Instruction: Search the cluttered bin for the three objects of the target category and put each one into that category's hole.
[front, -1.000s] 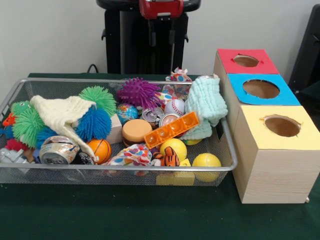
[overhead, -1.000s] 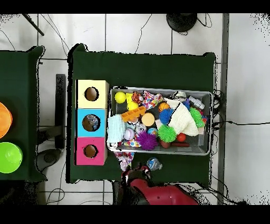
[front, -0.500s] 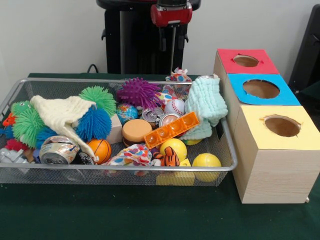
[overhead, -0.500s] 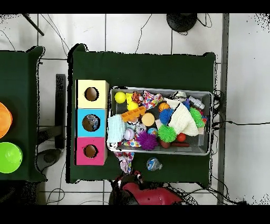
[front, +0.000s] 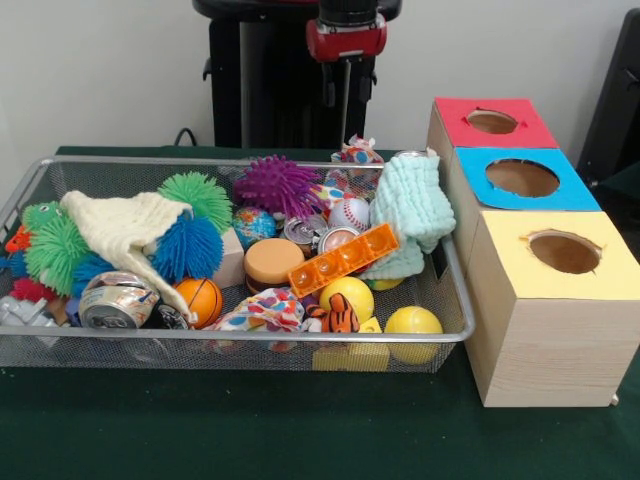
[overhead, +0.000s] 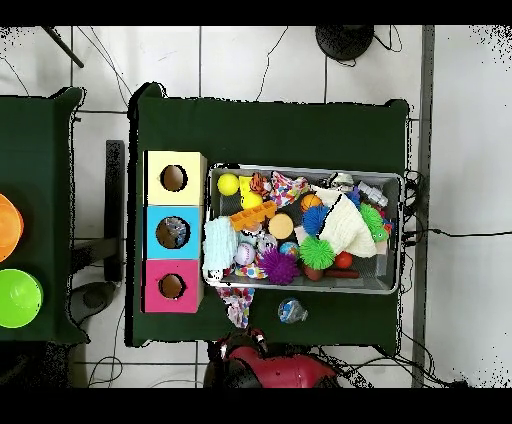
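Observation:
The wire mesh bin is full of toys; it also shows in the overhead view. The blue-topped box's hole is second from the back in the row of boxes to the bin's right. In the overhead view this hole shows something pale and shiny inside. One small clear bottle lies on the green table outside the bin, on the robot's side. A crumpled clear or silvery thing lies in the bin's front left corner; I cannot tell what it is. My gripper hangs behind the bin, over the table's edge on the robot's side, holding nothing.
Red-topped box and yellow-topped box flank the blue one. Silver cans, a cream cloth, a mint cloth, spiky balls, yellow balls and an orange popper strip fill the bin. A patterned cloth lies outside it.
The gripper has swung from just right of the pedestal's middle toward the picture's right and come slightly lower. Nothing in the bin has moved.

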